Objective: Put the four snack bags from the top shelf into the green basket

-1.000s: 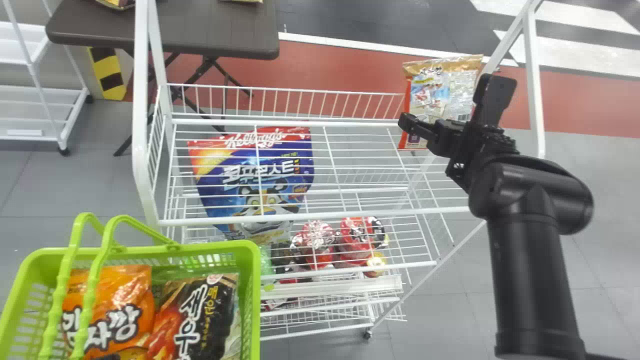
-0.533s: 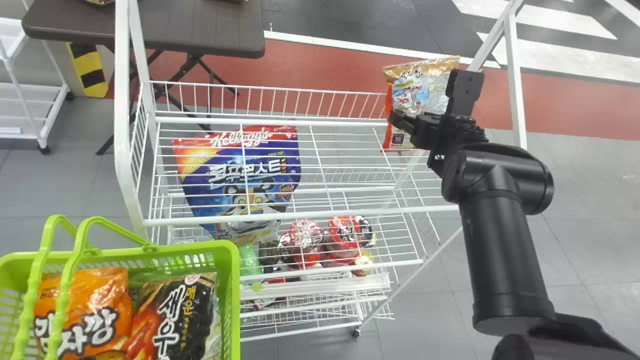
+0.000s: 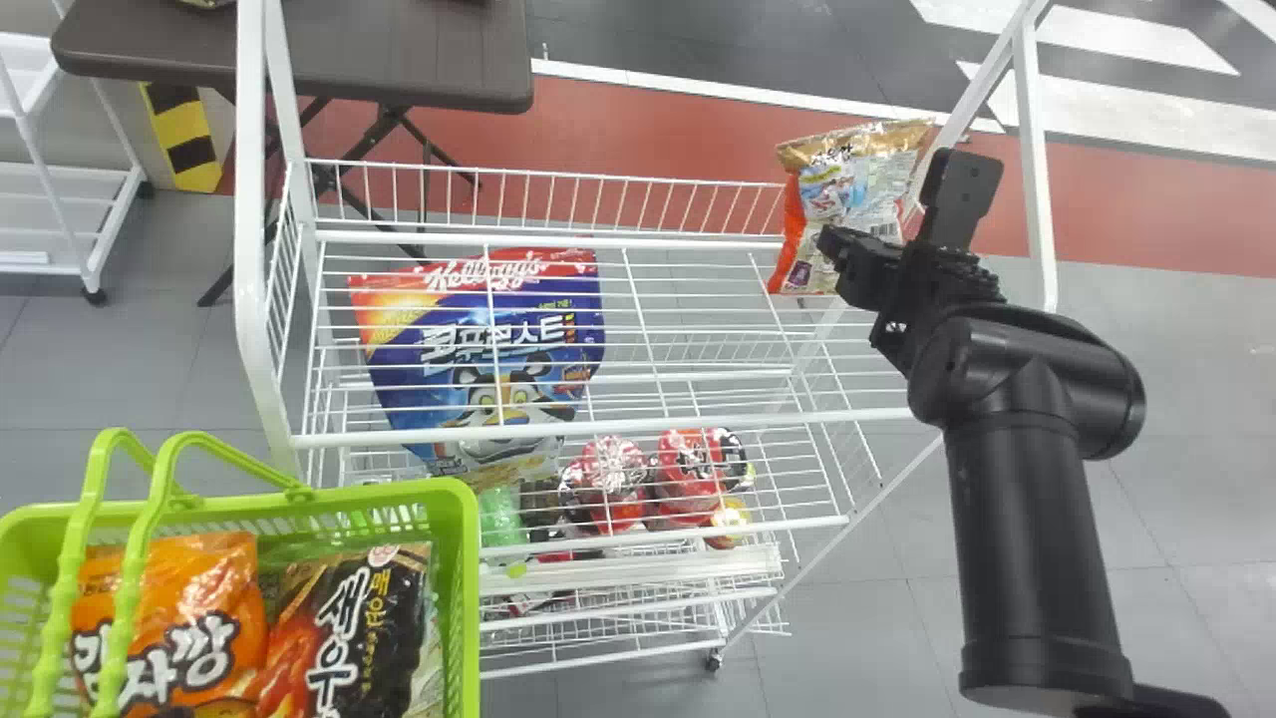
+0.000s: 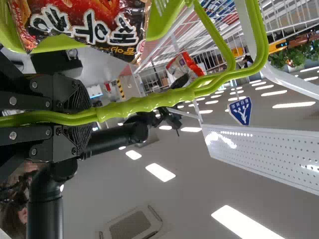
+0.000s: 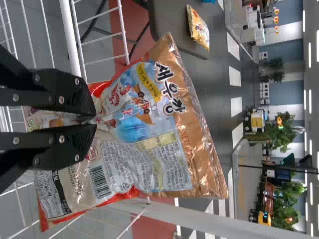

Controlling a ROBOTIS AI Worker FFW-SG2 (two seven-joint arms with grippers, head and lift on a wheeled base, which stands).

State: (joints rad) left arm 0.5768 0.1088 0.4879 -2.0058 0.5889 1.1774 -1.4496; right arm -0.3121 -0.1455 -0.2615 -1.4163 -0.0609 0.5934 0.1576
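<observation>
The green basket is running past the head view's left and bottom edges, while the right end effector is hiding part of a snack bag.

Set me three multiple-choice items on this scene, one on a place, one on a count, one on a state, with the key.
1. Where is the black snack bag?
A) On the dark table
B) In the right gripper
C) In the green basket

2. How many handles does the basket have?
A) Two
B) One
C) Three

3. How is the right gripper?
A) Wide open
B) Shut on a gold-topped snack bag
C) Shut on a basket handle

Key:
1 C: the head view shows it inside the basket's walls.
2 A: two green loops rise over the basket in the head view.
3 B: the right wrist view shows the bag pinched between its fingers.
</observation>
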